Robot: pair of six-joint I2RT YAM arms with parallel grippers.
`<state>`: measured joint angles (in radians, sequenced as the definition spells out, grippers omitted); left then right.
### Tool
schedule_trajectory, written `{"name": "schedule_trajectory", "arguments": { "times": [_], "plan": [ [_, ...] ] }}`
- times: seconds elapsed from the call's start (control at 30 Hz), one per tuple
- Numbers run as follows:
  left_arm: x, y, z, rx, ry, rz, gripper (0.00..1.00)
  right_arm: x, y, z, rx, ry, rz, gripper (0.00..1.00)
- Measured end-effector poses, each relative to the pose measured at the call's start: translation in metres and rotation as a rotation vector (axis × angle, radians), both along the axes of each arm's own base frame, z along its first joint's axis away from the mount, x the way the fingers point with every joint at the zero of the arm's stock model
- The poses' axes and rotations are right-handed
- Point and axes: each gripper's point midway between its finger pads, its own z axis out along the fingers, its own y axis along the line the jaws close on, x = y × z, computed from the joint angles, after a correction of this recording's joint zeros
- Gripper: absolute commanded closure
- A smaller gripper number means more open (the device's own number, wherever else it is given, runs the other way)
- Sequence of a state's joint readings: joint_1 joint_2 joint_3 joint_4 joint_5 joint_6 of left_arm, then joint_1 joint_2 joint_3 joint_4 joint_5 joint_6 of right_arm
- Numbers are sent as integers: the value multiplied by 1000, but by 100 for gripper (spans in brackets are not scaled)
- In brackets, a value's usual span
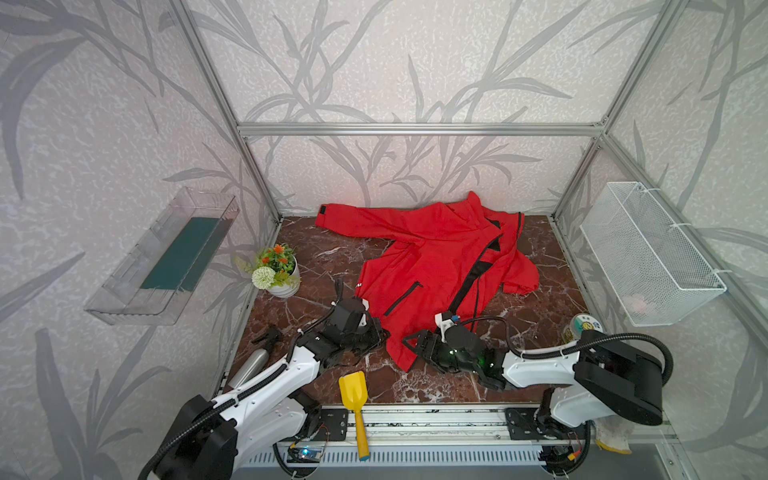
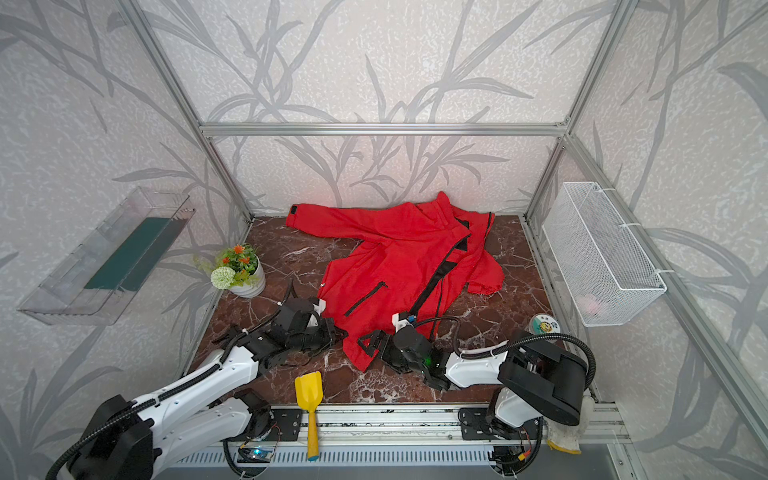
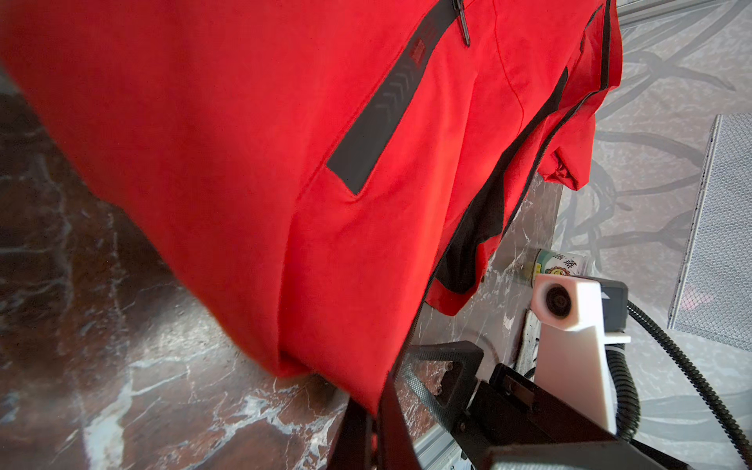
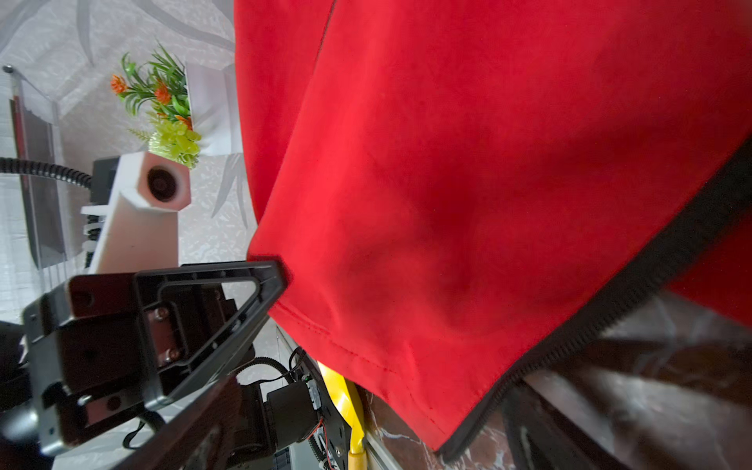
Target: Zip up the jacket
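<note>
Jacket (image 1: 432, 257) is lying unzipped on the bench (image 1: 316, 257), left jaws clenching its hem (image 4: 346, 350), right jaws gaping by the zipper (image 4: 610, 309) foot. Left should be tensioning the hem while right is lining up the zipper ends.

1. I see the jacket (image 1: 432, 257) bright red, with black zipper lines and black lining.
2. The desk (image 1: 316, 257) is dark reddish-brown marble, veined white.
3. The scoop (image 1: 352, 388) is yellow.
4. The walls (image 1: 374, 62) show grey leaves on a pale ground.
5. The wire basket (image 1: 648, 249) is white.
</note>
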<state>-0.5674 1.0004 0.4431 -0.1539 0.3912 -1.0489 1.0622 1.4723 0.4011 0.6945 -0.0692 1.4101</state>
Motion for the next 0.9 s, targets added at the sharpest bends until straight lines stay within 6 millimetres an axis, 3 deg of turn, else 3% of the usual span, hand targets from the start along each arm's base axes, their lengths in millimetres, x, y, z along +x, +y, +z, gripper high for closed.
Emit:
{"name": "schedule_trajectory", "arguments": {
  "times": [0.23, 0.5, 0.9],
  "plan": [
    [-1, 0, 3, -6, -6, 1, 100, 3, 2, 10, 39, -45, 0, 3],
    [-1, 0, 3, -8, -2, 5, 100, 0, -7, -2, 13, -29, -17, 18],
    [-2, 2, 8, -16, -14, 8, 100, -2, -7, -5, 25, -18, -29, 22]
  ]
}}
